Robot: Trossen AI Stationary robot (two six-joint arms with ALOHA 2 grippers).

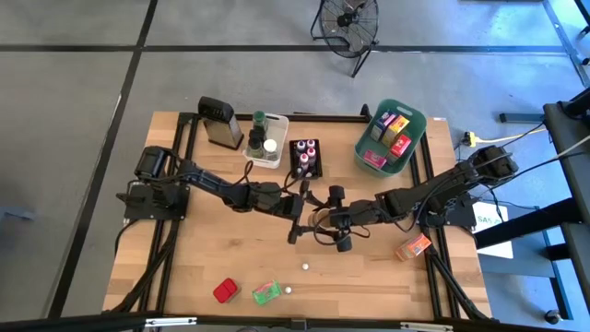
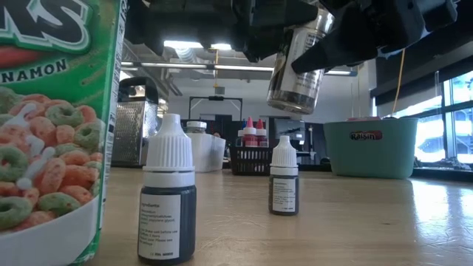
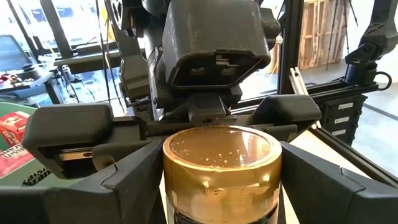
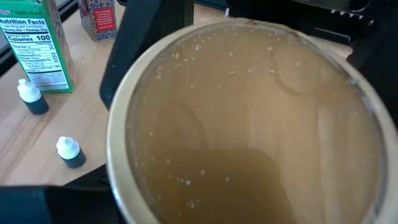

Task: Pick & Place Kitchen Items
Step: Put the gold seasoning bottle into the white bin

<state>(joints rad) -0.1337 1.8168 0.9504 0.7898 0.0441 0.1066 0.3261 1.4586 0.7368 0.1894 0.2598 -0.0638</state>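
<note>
A clear jar (image 2: pixel 294 70) with a gold lid (image 3: pixel 221 149) and dark contents hangs over the middle of the table, between both arms. My left gripper (image 1: pixel 312 214) reaches in from the table's left, its fingers on either side of the lid. My right gripper (image 1: pixel 326 220) comes from the right, shut on the jar; the lid (image 4: pixel 249 124) fills its wrist view and hides its fingertips. Two small white-capped dropper bottles (image 2: pixel 168 196) (image 2: pixel 284 179) stand upright on the wood below. My left gripper pinches the gold lid by its side wall (image 3: pixel 175 180) between its two fingers, coming in level from the table's left. The jar stands nearly upright in the hold, lid up, lifted clear of the table. My right gripper slants down at the jar from the table's right. One dark finger (image 2: pixel 336 50) lies against the clear wall (image 2: pixel 310 59) below the lid. The lid hides the rest of the hold in its own wrist view.
A green cereal box (image 1: pixel 265 291) and a red packet (image 1: pixel 225 290) lie near the front edge, an orange packet (image 1: pixel 413 246) at the right. At the back stand a grater (image 1: pixel 219 122), a white bin (image 1: pixel 279 157), a black bin (image 1: pixel 306 171) and a teal bin (image 1: pixel 364 149) with packets.
</note>
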